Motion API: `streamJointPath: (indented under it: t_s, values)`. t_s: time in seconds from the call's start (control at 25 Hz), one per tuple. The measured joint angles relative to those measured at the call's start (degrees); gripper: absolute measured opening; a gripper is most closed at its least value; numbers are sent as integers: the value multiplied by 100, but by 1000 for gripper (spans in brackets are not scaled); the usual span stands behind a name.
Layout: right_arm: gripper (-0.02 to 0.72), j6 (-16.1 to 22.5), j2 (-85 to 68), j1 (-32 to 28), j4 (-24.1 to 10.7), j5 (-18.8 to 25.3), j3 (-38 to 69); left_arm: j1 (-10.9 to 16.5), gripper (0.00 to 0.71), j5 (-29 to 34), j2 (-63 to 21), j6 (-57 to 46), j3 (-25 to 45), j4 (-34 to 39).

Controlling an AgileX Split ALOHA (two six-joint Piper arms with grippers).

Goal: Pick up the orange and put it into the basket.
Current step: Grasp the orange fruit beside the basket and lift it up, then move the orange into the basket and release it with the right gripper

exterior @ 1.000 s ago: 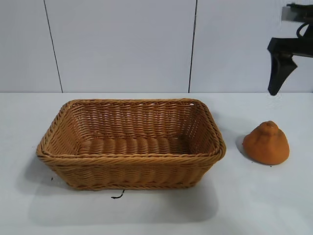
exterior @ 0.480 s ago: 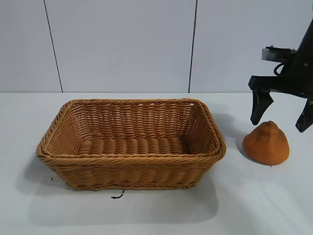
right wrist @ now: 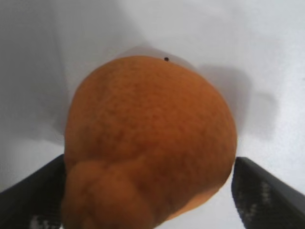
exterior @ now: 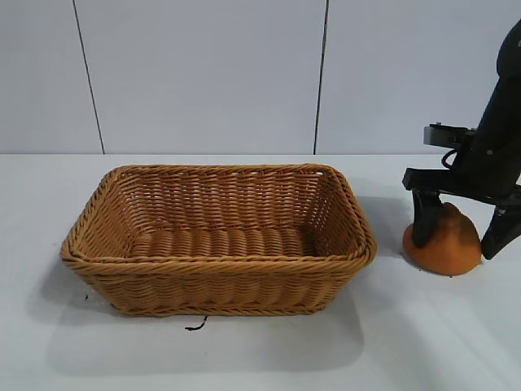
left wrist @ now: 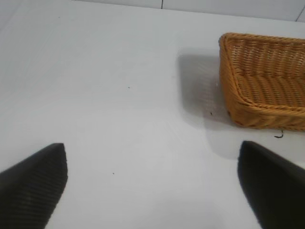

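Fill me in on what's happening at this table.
The right gripper points straight down over the orange, one finger on each side of it; the fruit sits on the white table, not lifted. Whether the fingers press on it yet can't be told. The wicker basket beside it holds nothing. The left gripper hangs open over bare table on the basket's far side, idle.

The bench (exterior: 244, 358) is white and smooth, with soft grey shadows on it. Behind it stands a pale grey wall (exterior: 203, 73) made of big panels, with thin dark lines (exterior: 321, 77) running up and down between them. A small black curly thread (exterior: 195, 326) lies on the bench near the front, and a few tiny dark specks (left wrist: 113, 173) dot the top.
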Motion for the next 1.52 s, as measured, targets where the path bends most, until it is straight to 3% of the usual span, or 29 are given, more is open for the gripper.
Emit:
streamJointPath:
  t_s: [0.12,0.32,0.52,0.64,0.84,1.16,1.52]
  values:
    - [60,0,-139,5,-135,140,-93,0,697,0,0,0,0,0]
    - [61,4,-356,5,-259,805,-627,0,697,0,0,0,0,0]
    - [61,4,-620,5,-123,1622,-1459,0,697,0,0,0,0,0]
    - [61,4,-693,5,-26,1878,-2012,0,697,0,0,0,0,0]
    - [61,4,-699,282,20,1921,-2527,0,697,0,0,0,0,0]
    - [61,95,-699,1615,62,1930,-2567,0,697,0,0,0,0,0]
    - [61,341,-583,2916,57,1264,-2567,0,697,0,0,0,0,0]
